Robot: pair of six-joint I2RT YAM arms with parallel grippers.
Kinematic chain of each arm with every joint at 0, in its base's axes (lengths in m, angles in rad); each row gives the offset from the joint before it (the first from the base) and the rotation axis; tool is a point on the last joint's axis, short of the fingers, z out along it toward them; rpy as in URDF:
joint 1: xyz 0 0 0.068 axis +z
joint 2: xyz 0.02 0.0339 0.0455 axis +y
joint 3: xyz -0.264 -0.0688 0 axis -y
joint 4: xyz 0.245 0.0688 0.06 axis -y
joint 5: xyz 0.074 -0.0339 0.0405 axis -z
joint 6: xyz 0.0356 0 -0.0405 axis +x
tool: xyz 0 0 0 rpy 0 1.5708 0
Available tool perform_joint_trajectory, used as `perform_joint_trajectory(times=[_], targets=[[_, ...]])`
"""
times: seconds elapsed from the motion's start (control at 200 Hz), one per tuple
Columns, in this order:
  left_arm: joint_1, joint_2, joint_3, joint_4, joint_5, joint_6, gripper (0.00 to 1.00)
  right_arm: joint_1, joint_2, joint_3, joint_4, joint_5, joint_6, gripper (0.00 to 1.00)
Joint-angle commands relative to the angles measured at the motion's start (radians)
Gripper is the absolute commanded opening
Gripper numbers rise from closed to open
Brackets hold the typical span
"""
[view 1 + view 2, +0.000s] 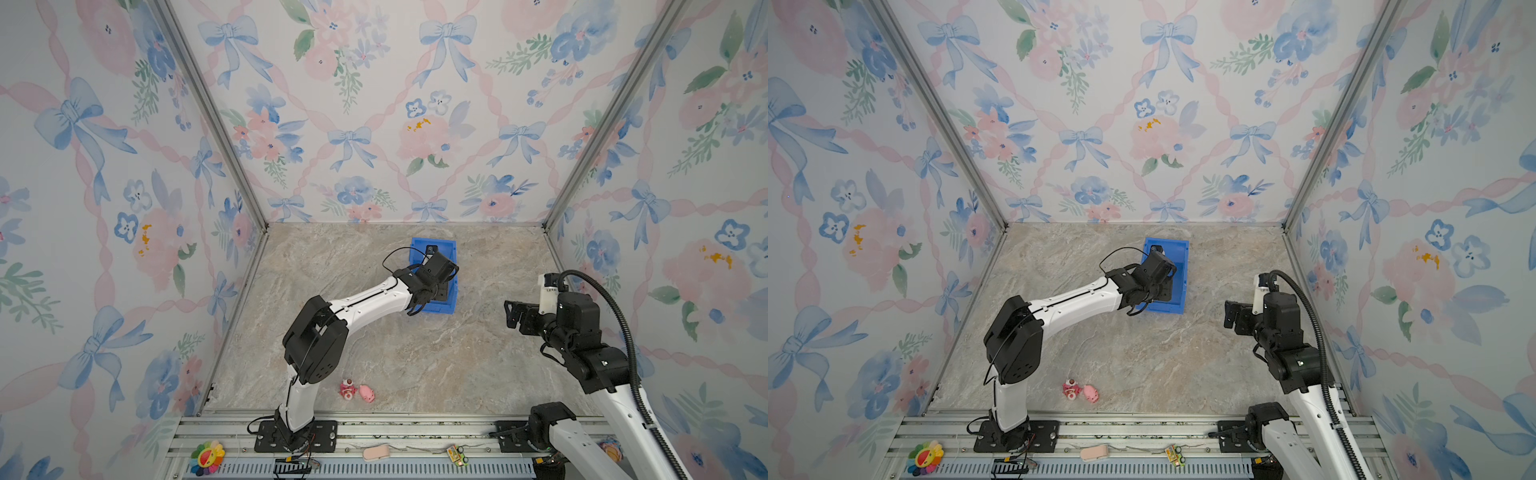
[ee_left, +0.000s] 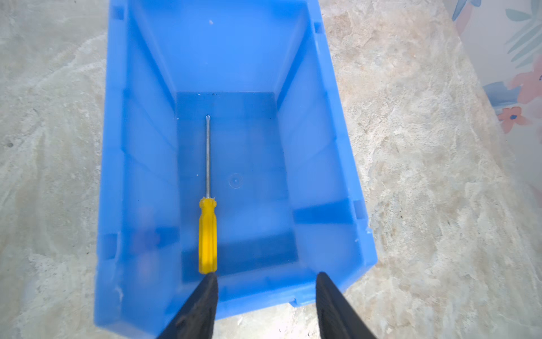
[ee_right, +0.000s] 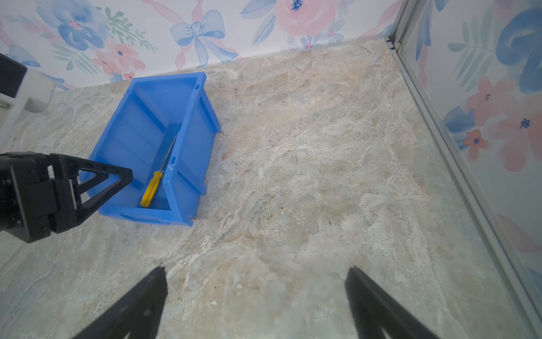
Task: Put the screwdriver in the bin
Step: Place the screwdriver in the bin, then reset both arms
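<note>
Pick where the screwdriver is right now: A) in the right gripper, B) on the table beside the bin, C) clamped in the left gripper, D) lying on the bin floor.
D: the screwdriver lies flat on the floor of the bin, and the left gripper stands open above it with nothing between its fingers.

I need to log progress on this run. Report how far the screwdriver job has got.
Done: the screwdriver lies flat on the floor of the blue bin, yellow handle toward the low front lip. In hand: nothing; the left gripper hangs over the bin's front edge with jaws apart and empty. The right gripper is open over bare table. Left: only pulling the left arm clear.
</note>
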Motion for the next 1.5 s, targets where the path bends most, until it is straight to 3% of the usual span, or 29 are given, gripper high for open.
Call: perform_joint_trajectory(times=[0.0, 0.36, 0.74, 0.935, 1.065, 1.205, 1.495], targets=[[-0.005, -0.101, -0.053, -0.018, -0.013, 0.081, 0.64, -0.015, -0.053, -0.049, 0.053, -0.012, 0.009, 0.97], [0.073, -0.290, -0.268, -0.016, -0.008, 0.135, 0.98, -0.027, -0.032, -0.106, 0.080, 0.055, 0.038, 0.97], [0.257, -0.571, -0.575, 0.081, -0.070, 0.200, 0.98, -0.037, -0.082, -0.207, 0.108, 0.282, 0.063, 0.97], [0.365, -0.643, -0.689, 0.149, -0.183, 0.243, 0.98, -0.065, -0.087, -0.299, 0.227, 0.167, -0.019, 0.97], [0.420, -0.668, -0.756, 0.183, -0.258, 0.265, 0.98, -0.067, -0.037, -0.303, 0.269, 0.178, -0.065, 0.97], [0.497, -0.759, -0.888, 0.302, -0.215, 0.335, 0.98, -0.067, 0.053, -0.321, 0.337, 0.197, -0.099, 0.97], [0.601, -0.939, -1.239, 0.728, -0.096, 0.531, 0.98, -0.071, 0.120, -0.404, 0.487, 0.204, -0.131, 0.97]])
